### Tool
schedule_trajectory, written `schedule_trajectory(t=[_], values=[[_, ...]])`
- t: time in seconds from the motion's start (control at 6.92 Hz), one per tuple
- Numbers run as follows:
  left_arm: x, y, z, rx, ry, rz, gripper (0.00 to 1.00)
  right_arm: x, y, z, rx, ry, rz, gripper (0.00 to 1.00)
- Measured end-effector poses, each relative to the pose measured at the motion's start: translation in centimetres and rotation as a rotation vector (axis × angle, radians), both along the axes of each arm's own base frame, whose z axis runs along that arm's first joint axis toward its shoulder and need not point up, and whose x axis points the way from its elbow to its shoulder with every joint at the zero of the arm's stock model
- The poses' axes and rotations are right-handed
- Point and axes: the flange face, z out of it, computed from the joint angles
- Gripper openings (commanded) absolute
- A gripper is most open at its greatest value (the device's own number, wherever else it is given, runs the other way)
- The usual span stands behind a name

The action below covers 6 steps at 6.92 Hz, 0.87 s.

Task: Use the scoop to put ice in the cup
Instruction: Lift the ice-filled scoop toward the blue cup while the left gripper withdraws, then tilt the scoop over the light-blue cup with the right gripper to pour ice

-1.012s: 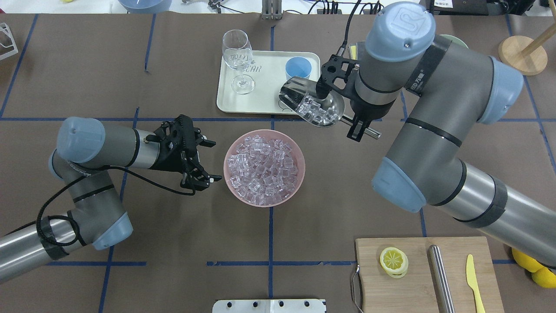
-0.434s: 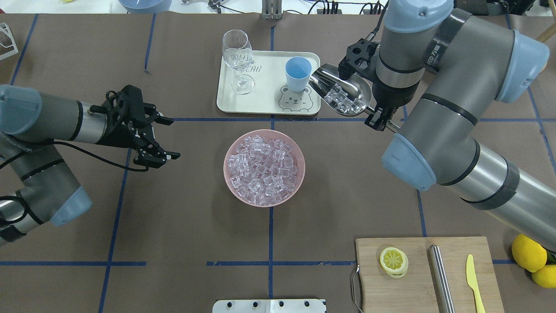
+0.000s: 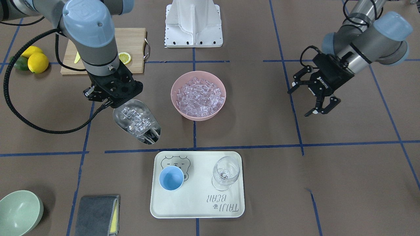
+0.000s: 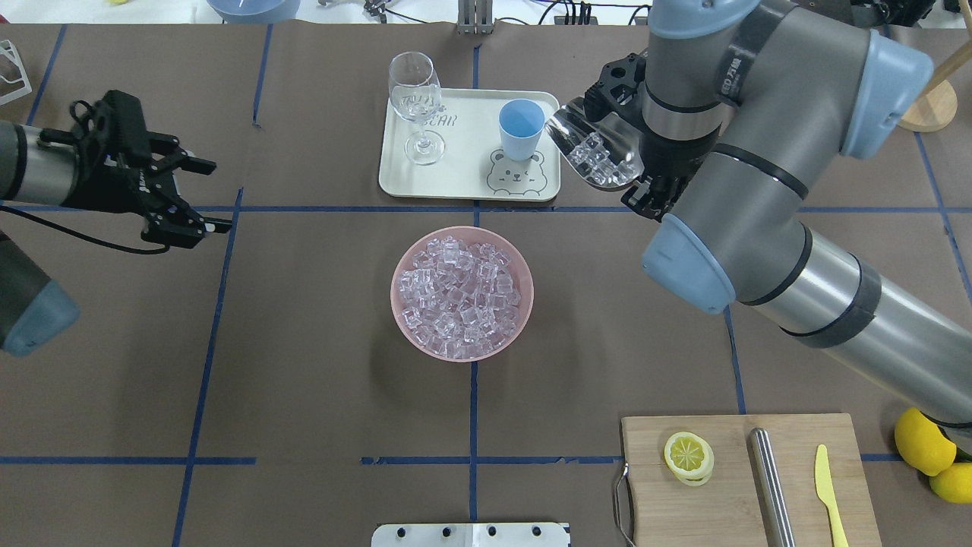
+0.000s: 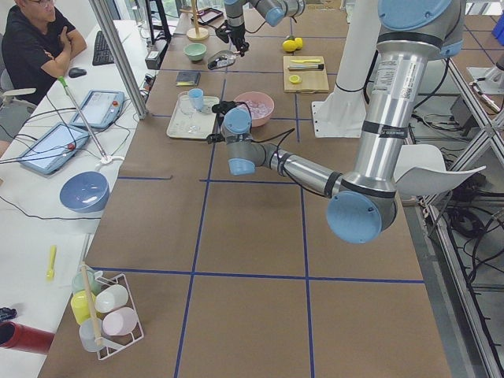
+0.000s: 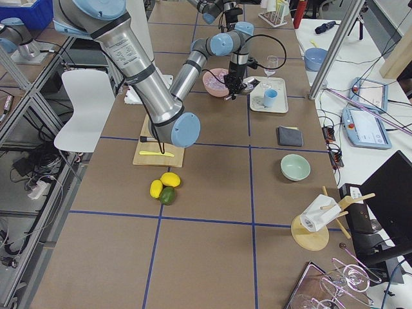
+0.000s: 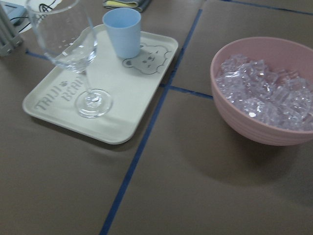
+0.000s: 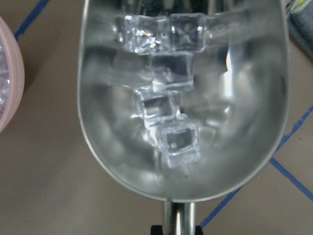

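My right gripper (image 4: 651, 199) is shut on the handle of the steel scoop (image 4: 596, 152), which is raised above the table. The scoop (image 3: 136, 123) carries several ice cubes (image 8: 168, 107). Its open end points at the light-blue cup (image 4: 521, 121) from just to the cup's right. The cup (image 3: 171, 178) stands upright and empty on the cream tray (image 4: 463, 163). A pink bowl (image 4: 396, 292) full of ice (image 4: 459, 292) sits mid-table. My left gripper (image 4: 213, 194) is open and empty, far left of the bowl.
A clear wine glass (image 4: 415, 99) stands on the tray's left part. A cutting board (image 4: 729, 486) with a lemon slice, a steel cylinder and a yellow knife lies front right. Lemons (image 4: 923, 441) lie beside it. A green bowl (image 3: 18, 211) and grey cloth (image 3: 96, 214) lie beyond the tray.
My right arm has carried the loaded scoop from over the tray's front right corner to beside the cup. My left arm has drawn back leftward, away from the pink bowl.
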Motion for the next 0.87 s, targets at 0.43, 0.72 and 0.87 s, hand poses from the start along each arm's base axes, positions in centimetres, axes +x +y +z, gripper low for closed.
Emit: schedule_trajectory(t=[0.43,0.72,0.87], values=[[-9.9,-2.6,4.4,-0.075,-0.043,-0.181,1.00,-2.0,-3.8,-1.4,-0.152,-0.099,0.149,0.00],[-11.9,-2.8,6.5,-0.111,-0.059,-0.214,1.00,-4.1,-5.9,0.2,-0.273,-0.119,0.163,0.00],[-12.1,-2.7,7.0,-0.120,-0.064,-0.218,1.00,-5.7,-7.1,0.3,-0.318,-0.111,0.154,0.00]])
